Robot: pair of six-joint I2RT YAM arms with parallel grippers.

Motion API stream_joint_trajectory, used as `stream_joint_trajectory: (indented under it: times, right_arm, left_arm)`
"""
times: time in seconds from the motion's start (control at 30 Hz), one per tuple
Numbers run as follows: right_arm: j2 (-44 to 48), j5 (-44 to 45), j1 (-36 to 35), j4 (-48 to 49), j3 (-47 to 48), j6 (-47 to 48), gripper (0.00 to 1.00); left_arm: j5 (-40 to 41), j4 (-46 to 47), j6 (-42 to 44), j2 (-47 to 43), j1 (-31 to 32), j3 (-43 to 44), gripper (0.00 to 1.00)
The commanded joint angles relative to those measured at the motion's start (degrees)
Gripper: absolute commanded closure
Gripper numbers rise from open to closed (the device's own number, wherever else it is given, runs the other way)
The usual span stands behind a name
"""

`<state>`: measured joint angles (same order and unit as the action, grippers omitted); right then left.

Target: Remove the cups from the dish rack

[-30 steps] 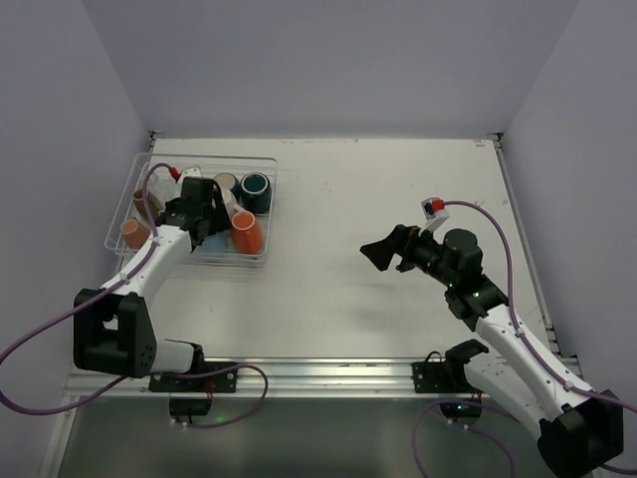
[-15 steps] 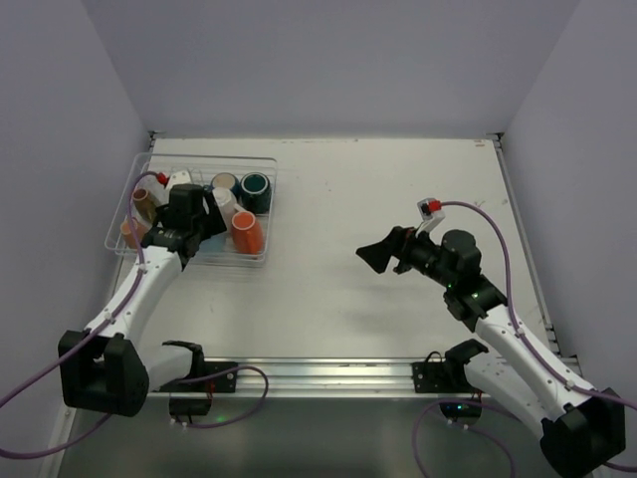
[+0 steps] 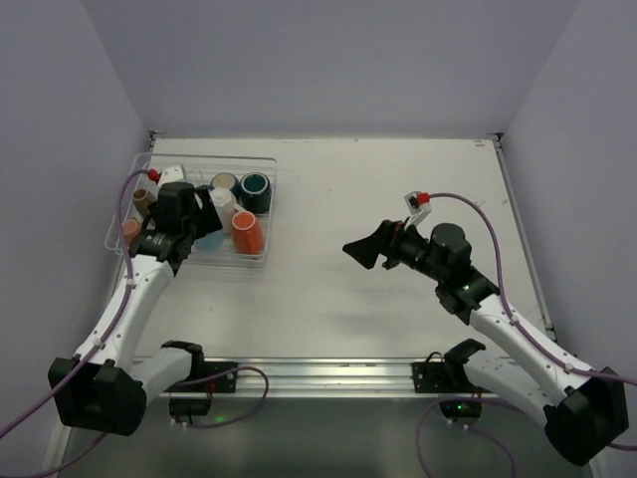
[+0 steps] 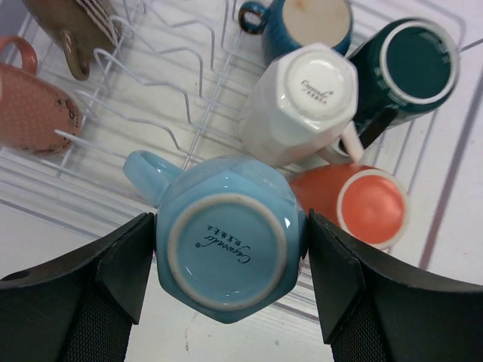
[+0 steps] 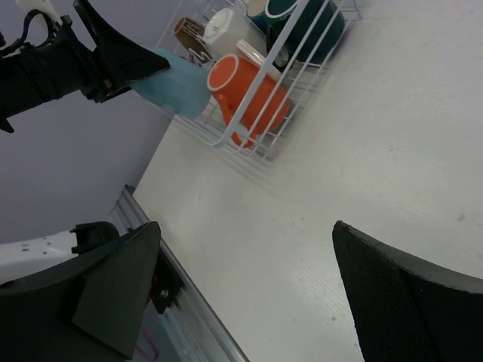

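Glazed light blue faceted mug (image 4: 226,253), pinched base-up in the wide-spread left end effector (image 4: 230,255), could slip onto the round orange cup (image 4: 362,207) beside it.

The left arm (image 3: 134,299) is stretched forward, and a light blue cup (image 4: 226,226) is squeezed between the jaws of the left gripper (image 4: 232,255). The right gripper (image 3: 361,251) is pointed left, its jaws held wide apart.

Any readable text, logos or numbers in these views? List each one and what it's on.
Light blue cup, underside: a cursive maker's mark with a tiny second line beside it, too blurred to spell out.
White cup, underside: a similar cursive mark with a tiny line, too small to read.
No other text, number or sign shows in any view.
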<state>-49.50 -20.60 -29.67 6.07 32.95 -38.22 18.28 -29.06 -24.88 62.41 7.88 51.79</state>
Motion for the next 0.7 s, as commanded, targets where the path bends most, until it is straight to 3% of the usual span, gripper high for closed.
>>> stream_joint_trajectory:
  times: [0.0, 0.3, 0.33, 0.5, 0.67]
  right_arm:
    - [-2.00, -1.90, -1.52, 8.33, 2.74, -6.07, 0.02]
    - [-8.77, 0.47, -8.37, 21.52, 6.16, -12.23, 0.04]
    - [-9.47, 0.47, -8.82, 24.66, 6.34, -12.75, 0.04]
    - [-15.70, -0.32, -10.32, 30.84, 8.88, -16.01, 0.04]
    - [-18.97, 3.45, -10.41, 34.19, 9.94, -16.54, 0.05]
  left_arm:
    - [-2.02, 0.85, 1.33, -6.06, -0.32, 7.62, 0.94]
    - [-18.18, 0.14, -0.95, -9.76, -0.23, 12.28, 0.96]
    - [-23.15, 1.10, -1.56, -10.03, -0.23, 12.11, 0.96]
    - [-40.47, 12.25, -7.62, -12.04, 0.03, 9.21, 0.95]
    - [-48.86, 24.56, -14.92, -13.28, 0.99, 5.34, 0.94]
